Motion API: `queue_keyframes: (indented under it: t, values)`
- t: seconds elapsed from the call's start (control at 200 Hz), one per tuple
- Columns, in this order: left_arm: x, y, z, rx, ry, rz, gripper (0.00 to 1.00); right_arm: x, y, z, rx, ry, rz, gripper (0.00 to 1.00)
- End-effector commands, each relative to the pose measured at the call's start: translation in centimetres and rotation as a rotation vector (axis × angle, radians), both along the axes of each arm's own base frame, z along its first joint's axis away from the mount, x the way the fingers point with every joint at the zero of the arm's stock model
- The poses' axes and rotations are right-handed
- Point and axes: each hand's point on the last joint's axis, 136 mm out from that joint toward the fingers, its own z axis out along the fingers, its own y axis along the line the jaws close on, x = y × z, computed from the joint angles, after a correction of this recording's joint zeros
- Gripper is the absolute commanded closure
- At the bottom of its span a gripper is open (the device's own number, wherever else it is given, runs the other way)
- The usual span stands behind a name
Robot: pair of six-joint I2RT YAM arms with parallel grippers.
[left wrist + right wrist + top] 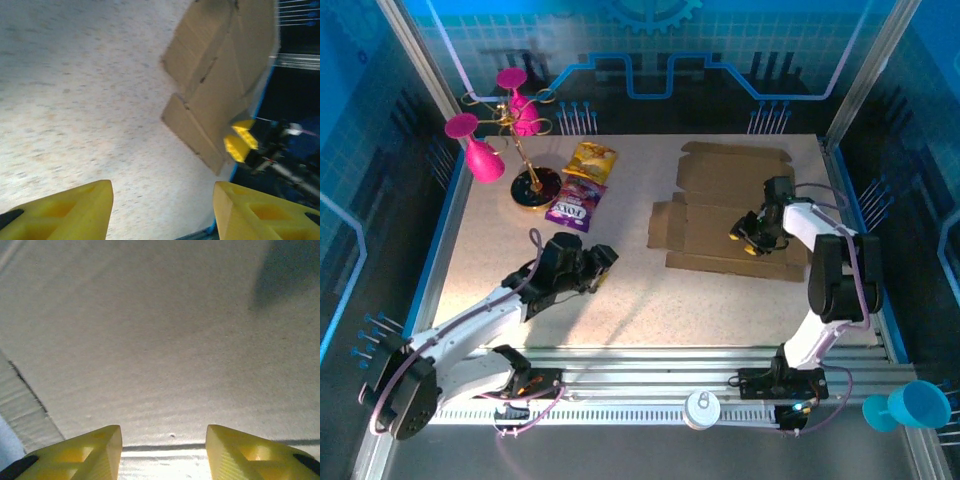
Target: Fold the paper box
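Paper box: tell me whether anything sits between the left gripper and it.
Nothing visible does. Bare table lies between the open left gripper and the paper box. The purple snack packet and yellow snack packet sit farther back, off that line. The right gripper is open over the box.

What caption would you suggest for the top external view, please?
Right hand open over the flat paper box, left hand open nearby above the table.

paper box [725,195] lies flat | right hand [748,240] over its near half | left hand [604,262] well apart
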Motion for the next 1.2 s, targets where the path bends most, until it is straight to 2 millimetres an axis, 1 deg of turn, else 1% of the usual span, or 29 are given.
queue_keyframes:
  t: [0.0,0.075,0.195,0.29,0.37,0.425,0.505,0.58,0.625,0.72,0.785,0.84,0.881,0.921,0.976,1.076,1.196]
  values:
    - [1.7,-2.9,2.4,-0.191,-0.081,-0.016,0.45,-0.3,2.3,-0.8,0.045,0.057,0.011,0.52]
    - [1.6,-3.8,1.2,-0.205,-0.038,-0.028,0.46,-0.6,4.0,-1.3,0.062,0.087,0.028,0.52]
    - [1.4,-5.2,-0.2,-0.214,-0.001,-0.057,0.46,-1.6,8.0,-2.3,0.122,0.139,0.043,0.52]
    - [1.1,-5.3,-1.8,-0.203,0.053,-0.042,0.46,-2.3,11.2,-2.6,0.201,0.166,0.017,0.52]
    - [1.1,-5.2,-2.8,-0.207,0.073,-0.025,0.46,-3.2,13.9,-2.5,0.252,0.190,0.005,0.52]
    - [1.2,-5.3,-3.1,-0.206,0.079,-0.028,0.46,-3.6,15.6,-1.9,0.294,0.191,0.002,0.53]
    - [1.2,-5.6,-3.5,-0.194,0.084,-0.047,0.46,-3.8,16.8,-0.6,0.331,0.178,-0.010,0.52]
    - [1.1,-5.7,-4.4,-0.185,0.108,-0.053,0.46,-3.2,16.9,1.0,0.355,0.140,-0.015,0.51]
    - [1.2,-5.8,-5.0,-0.189,0.121,-0.046,0.47,-2.6,16.5,2.1,0.342,0.115,0.004,0.50]
    - [1.6,-6.2,-5.7,-0.205,0.129,-0.041,0.48,-1.0,14.6,4.2,0.238,0.056,0.085,0.49]
    - [2.1,-6.7,-5.9,-0.204,0.135,-0.053,0.48,0.3,13.3,4.8,0.164,0.012,0.150,0.49]
    - [2.4,-7.3,-6.2,-0.207,0.144,-0.065,0.48,1.0,12.4,4.6,0.117,0.010,0.193,0.49]
    - [2.5,-7.8,-6.4,-0.213,0.157,-0.073,0.50,1.3,12.0,4.2,0.111,0.019,0.211,0.49]
    - [2.4,-8.1,-6.9,-0.214,0.179,-0.075,0.52,1.6,12.0,3.6,0.123,0.034,0.224,0.49]
    - [2.3,-8.4,-7.6,-0.212,0.202,-0.065,0.52,1.7,12.2,2.9,0.144,0.048,0.232,0.49]
    - [2.2,-9.0,-8.2,-0.209,0.205,-0.059,0.50,1.4,12.6,1.7,0.157,0.078,0.240,0.49]
    - [2.6,-9.6,-8.4,-0.192,0.189,-0.069,0.50,0.6,12.8,-0.1,0.134,0.125,0.244,0.49]
